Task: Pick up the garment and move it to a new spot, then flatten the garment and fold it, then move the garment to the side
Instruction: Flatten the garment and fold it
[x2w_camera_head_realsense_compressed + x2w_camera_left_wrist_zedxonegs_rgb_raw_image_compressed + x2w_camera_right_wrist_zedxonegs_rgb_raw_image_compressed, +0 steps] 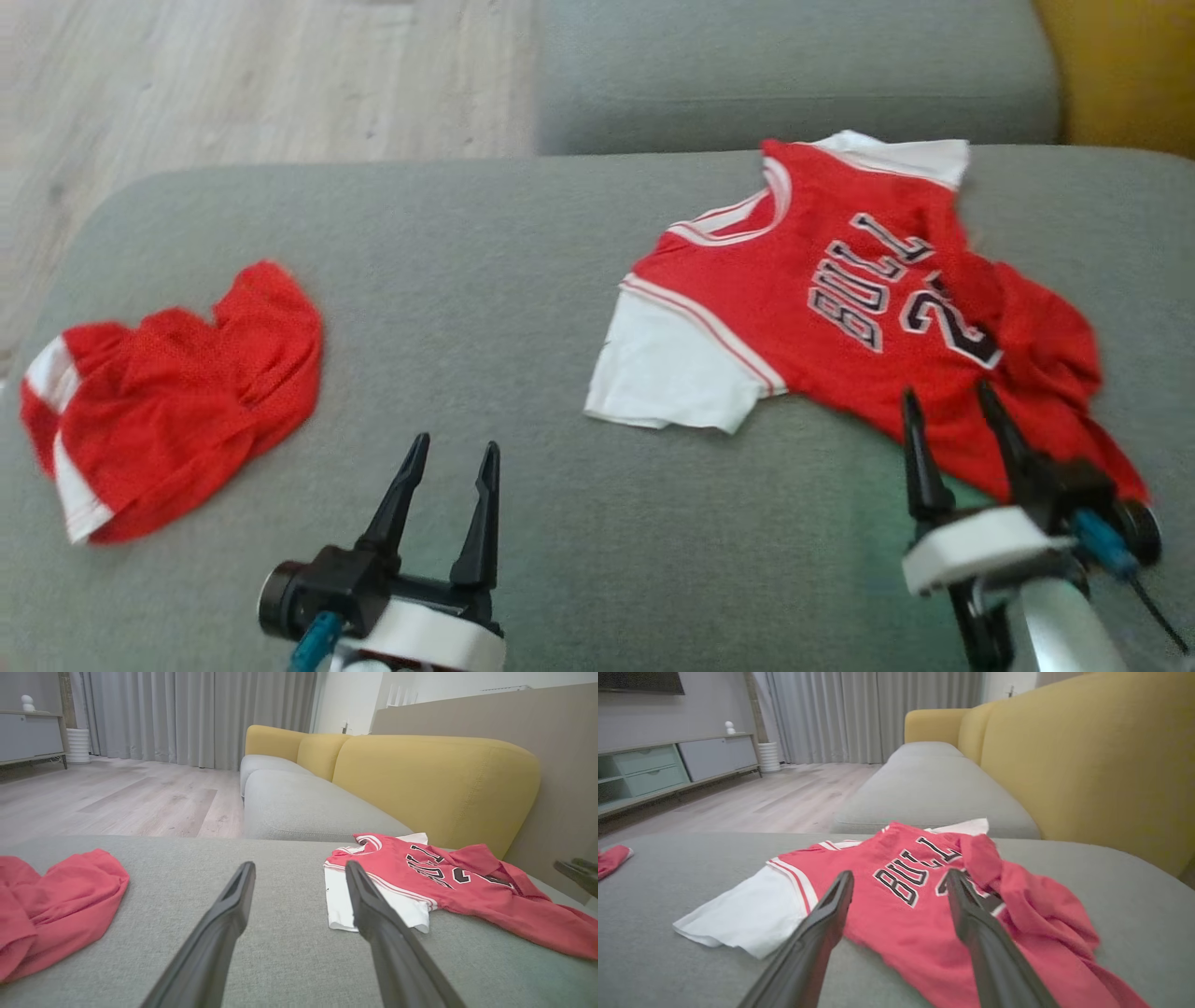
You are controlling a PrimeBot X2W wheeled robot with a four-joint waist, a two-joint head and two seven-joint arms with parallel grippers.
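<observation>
- Right gripper point(945, 392): jaws apart, nothing held, tips over the near hem of the jersey point(840, 308).
- Left gripper point(457, 443): jaws apart and empty, above bare grey cushion point(523, 280), left of the jersey.
- Jersey: lies right of the cushion's middle. One white sleeve is spread out; the right side is bunched over itself.
- Risk: a pinch at that bunch likely takes several layers, so flattening would trap a fold.
- Risk: a one-gripper lift would let the cloth swing and crumple.
- Red shorts point(177, 392): well left of the jersey, unlikely to snag.
- Beyond the jersey: its far sleeve sits at the cushion's back edge. A push that way could tip it into the gap.
</observation>
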